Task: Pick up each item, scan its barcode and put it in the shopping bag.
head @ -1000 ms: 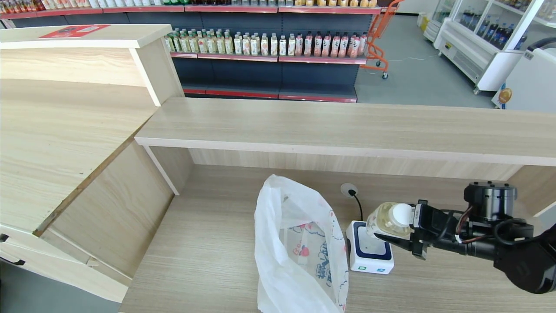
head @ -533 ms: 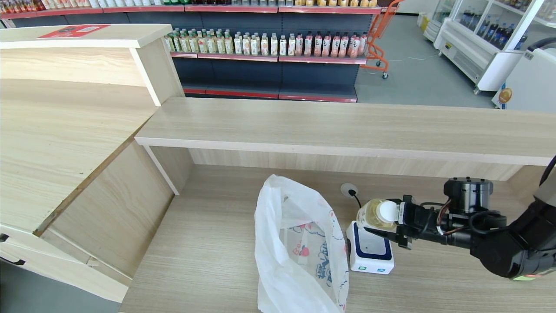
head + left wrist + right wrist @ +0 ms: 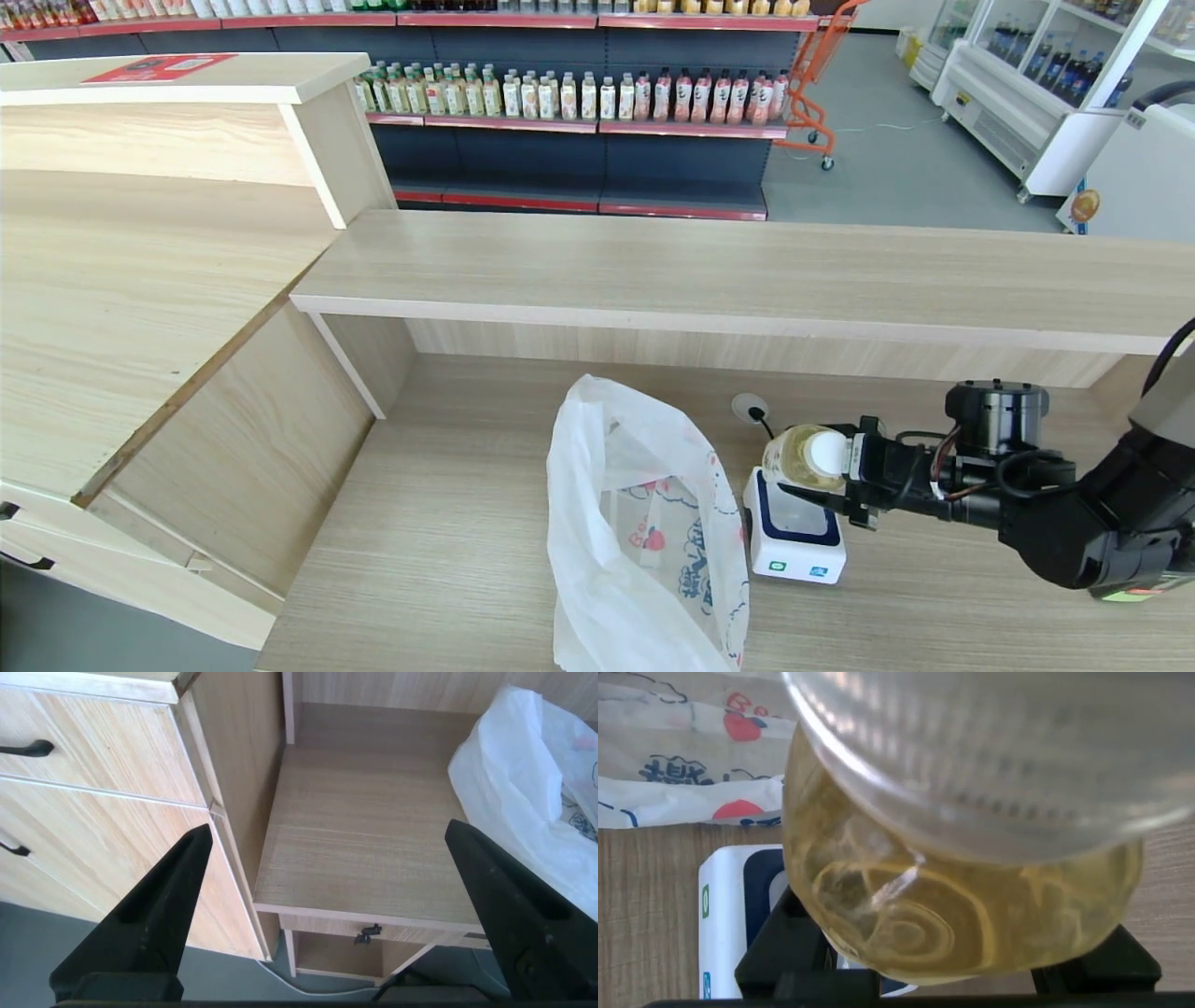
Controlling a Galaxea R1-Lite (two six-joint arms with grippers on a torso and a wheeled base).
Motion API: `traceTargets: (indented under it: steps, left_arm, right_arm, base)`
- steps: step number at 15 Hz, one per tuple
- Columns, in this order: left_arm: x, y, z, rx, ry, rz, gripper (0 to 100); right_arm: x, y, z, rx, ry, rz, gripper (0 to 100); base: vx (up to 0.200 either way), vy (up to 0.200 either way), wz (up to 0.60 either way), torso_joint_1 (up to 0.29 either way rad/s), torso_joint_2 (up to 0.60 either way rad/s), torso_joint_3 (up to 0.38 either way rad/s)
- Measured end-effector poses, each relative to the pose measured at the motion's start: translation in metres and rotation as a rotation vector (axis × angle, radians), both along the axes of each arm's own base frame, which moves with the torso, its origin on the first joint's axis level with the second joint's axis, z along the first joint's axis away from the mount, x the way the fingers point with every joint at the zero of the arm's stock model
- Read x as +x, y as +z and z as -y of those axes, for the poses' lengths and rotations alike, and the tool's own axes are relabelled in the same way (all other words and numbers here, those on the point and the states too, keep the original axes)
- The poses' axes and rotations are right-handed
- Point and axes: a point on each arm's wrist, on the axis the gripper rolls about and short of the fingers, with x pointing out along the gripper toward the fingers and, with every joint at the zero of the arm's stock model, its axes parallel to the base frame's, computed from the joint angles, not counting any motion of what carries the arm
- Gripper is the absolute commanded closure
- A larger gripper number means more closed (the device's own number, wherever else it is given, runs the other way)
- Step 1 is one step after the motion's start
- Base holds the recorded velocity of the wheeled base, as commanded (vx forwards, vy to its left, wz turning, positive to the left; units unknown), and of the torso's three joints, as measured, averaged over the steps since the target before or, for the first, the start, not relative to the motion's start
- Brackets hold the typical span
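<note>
Since one second ago the right gripper [image 3: 814, 474], clamped on the bottle [image 3: 798, 455], has lowered it a little over the scanner [image 3: 794, 557] and shifted it slightly toward the shopping bag [image 3: 644, 523], which stands just beside the scanner's left, nothing between. Left wrist view: the left gripper [image 3: 322, 915] hangs with fingers wide apart, on the bag's far side from the scanner. Right wrist view: the bottle hangs over the scanner, base toward it, so a short leftward carry should bring it over the bag's mouth.
</note>
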Motion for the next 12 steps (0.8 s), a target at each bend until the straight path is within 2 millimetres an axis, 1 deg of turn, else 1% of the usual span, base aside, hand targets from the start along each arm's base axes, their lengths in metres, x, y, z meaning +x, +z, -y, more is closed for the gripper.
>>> traceTargets:
  steps: [2, 4, 5, 9, 10, 12]
  left_arm:
    - [0.000, 0.000, 0.000, 0.000, 0.000, 0.000, 0]
    - [0.000, 0.000, 0.000, 0.000, 0.000, 0.000, 0]
    - [0.000, 0.000, 0.000, 0.000, 0.000, 0.000, 0]
    - [0.000, 0.000, 0.000, 0.000, -0.001, 0.000, 0]
    - [0.000, 0.000, 0.000, 0.000, -0.001, 0.000, 0]
    - [0.000, 0.000, 0.000, 0.000, -0.001, 0.000, 0]
  right_arm:
    - [-0.002, 0.003, 0.000, 0.014, -0.007, -0.020, 100]
    - [-0.008, 0.011, 0.001, 0.077, -0.040, -0.079, 100]
    - [-0.012, 0.020, 0.001, 0.130, -0.062, -0.118, 100]
    - [-0.033, 0.061, 0.004, 0.469, -0.182, -0.383, 100]
    - [-0.037, 0.067, 0.002, 0.511, -0.190, -0.416, 100]
    - [-0.044, 0.075, -0.015, 0.609, -0.220, -0.527, 100]
  base:
    - [0.000, 0.000, 0.00, 0.000, 0.00, 0.000]
    - [0.000, 0.000, 0.00, 0.000, 0.00, 0.000]
    - [0.000, 0.000, 0.00, 0.000, 0.00, 0.000]
    - [0.000, 0.000, 0.00, 0.000, 0.00, 0.000]
    - [0.000, 0.000, 0.00, 0.000, 0.00, 0.000]
    - [0.000, 0.000, 0.00, 0.000, 0.00, 0.000]
